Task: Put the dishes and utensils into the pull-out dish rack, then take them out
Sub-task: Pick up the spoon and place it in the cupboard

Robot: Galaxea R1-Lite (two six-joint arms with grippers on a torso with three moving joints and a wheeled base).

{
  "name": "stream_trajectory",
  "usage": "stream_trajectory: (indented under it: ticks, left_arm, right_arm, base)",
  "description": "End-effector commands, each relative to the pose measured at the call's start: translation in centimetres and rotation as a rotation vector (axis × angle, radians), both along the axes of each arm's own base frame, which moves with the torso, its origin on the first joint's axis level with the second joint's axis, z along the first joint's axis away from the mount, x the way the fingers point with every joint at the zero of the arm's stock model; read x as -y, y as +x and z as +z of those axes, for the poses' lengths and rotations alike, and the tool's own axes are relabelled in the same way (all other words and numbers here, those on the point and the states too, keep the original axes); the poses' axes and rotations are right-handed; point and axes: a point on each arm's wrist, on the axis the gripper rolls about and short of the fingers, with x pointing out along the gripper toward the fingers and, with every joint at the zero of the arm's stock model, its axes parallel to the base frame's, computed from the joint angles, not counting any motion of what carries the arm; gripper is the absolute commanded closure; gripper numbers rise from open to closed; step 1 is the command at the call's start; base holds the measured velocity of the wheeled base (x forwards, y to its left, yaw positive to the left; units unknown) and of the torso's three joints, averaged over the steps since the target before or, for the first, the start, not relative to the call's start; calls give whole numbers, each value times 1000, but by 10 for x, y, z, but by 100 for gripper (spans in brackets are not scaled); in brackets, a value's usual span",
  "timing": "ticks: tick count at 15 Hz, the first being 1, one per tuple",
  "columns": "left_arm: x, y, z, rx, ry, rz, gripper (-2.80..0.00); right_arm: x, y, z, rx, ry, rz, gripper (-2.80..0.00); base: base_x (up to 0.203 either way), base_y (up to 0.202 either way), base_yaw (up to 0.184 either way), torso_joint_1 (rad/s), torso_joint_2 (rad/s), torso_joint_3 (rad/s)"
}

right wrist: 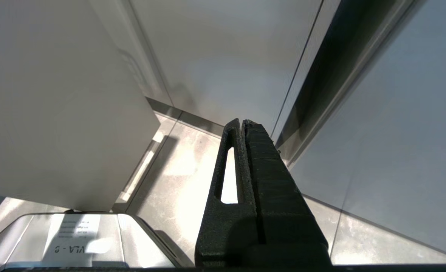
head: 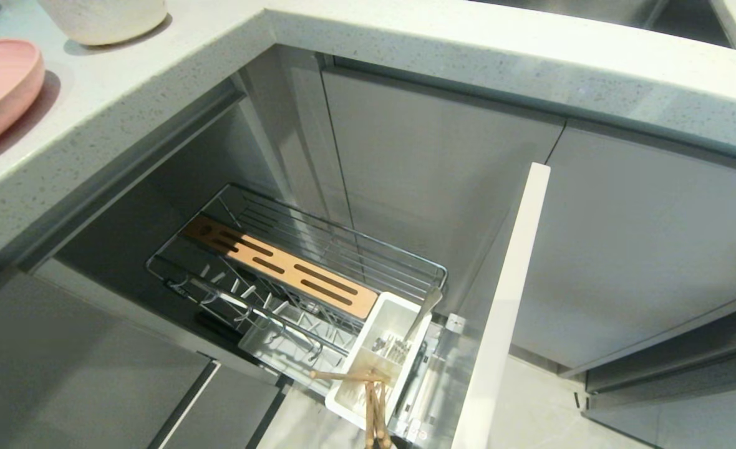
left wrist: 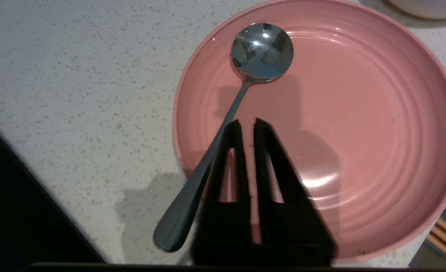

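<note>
The left gripper (left wrist: 247,122) hangs over the pink plate (left wrist: 359,124) with its fingers (left wrist: 233,132) nearly together, only a thin slit between the tips, and nothing held in them. Just beside the fingertips lies the metal spoon (left wrist: 223,117): its round bowl rests inside the plate, its handle runs out over the plate's rim and ends on the speckled countertop (left wrist: 75,75). The spoon passes next to one finger, but whether they touch cannot be told. Apart from the spoon the plate holds nothing.

In the head view the same plate sits at the counter's left edge, and the cream-white bowl (head: 103,19) stands behind it, apart from it; what the bowl holds cannot be seen.

The right gripper (right wrist: 242,122) is down low beside the cabinet fronts (right wrist: 226,49), above the tiled floor (right wrist: 181,170), its fingers pressed together and holding nothing.

Below the counter the pull-out dish rack (head: 318,249) stands drawn out, with its pale cabinet front (head: 505,299) seen edge-on. No dishes stand among its plate prongs (head: 249,299), and the slotted wooden strip (head: 280,265) lies along the middle. At the front end the white cutlery tub (head: 399,312) holds the wooden chopsticks (head: 374,399), which lean out over its near wall, together with some metal cutlery (head: 421,312) that I cannot identify, one handle of it sticking up over the rim.
</note>
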Motion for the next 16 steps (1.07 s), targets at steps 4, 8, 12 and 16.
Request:
stream_trajectory:
  ticks: [4,8,12,16]
  left_arm:
    - [-10,12,-1,-24,-21,-12,-280]
    - [-11,15,-2,-32,-24,-22,-280]
    - [-17,27,-6,-58,-48,-62,-280]
    - [-21,37,-7,-88,-74,-84,-280]
  right_arm:
    - [0,0,0,-2,0,0,0]
    - [0,0,0,-2,0,0,0]
    - [0,0,0,-2,0,0,0]
    - [0,0,0,-2,0,0,0]
  base:
    - [0,0,0,0,0,0]
    - [0,0,0,0,0,0]
    - [0,0,0,0,0,0]
    - [0,0,0,0,0,0]
